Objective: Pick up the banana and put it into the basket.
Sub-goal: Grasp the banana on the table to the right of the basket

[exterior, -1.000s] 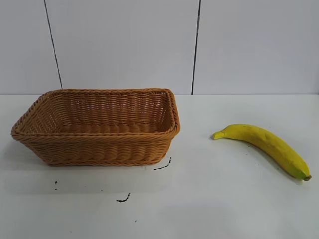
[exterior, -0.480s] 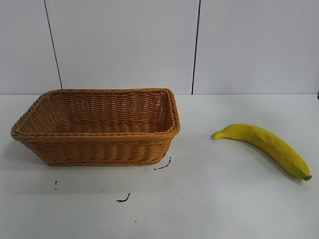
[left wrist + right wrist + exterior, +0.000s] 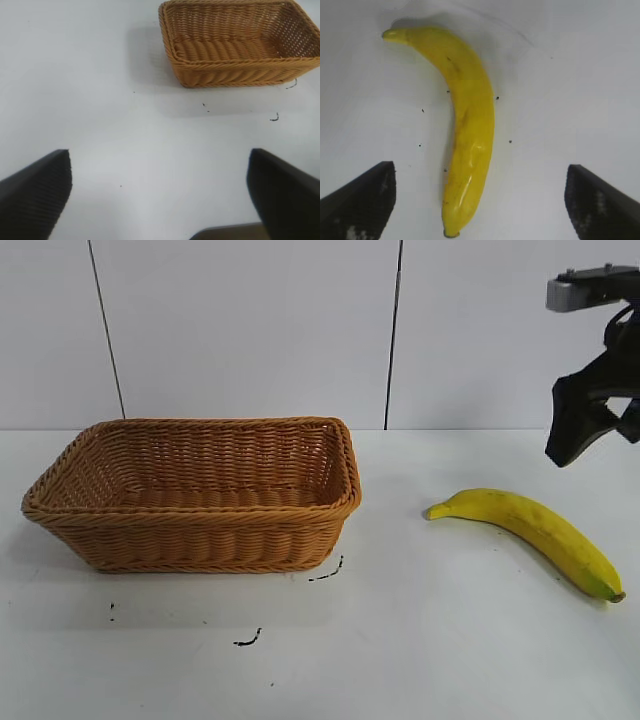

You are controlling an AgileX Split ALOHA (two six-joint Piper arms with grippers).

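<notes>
Hovering: our right gripper hangs wide open above the banana.
Parked: our left gripper looks spread, empty.
Basket: apart, left.

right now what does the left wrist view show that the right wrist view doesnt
Only the left wrist view shows the basket, empty, with small dark marks on the table near it, past the open left claw. Only the right wrist view shows the banana, lying on the table between the fingers of the open right claw, untouched. Both share the white table and a pair of dark fingers at the picture's lower corners.
</notes>
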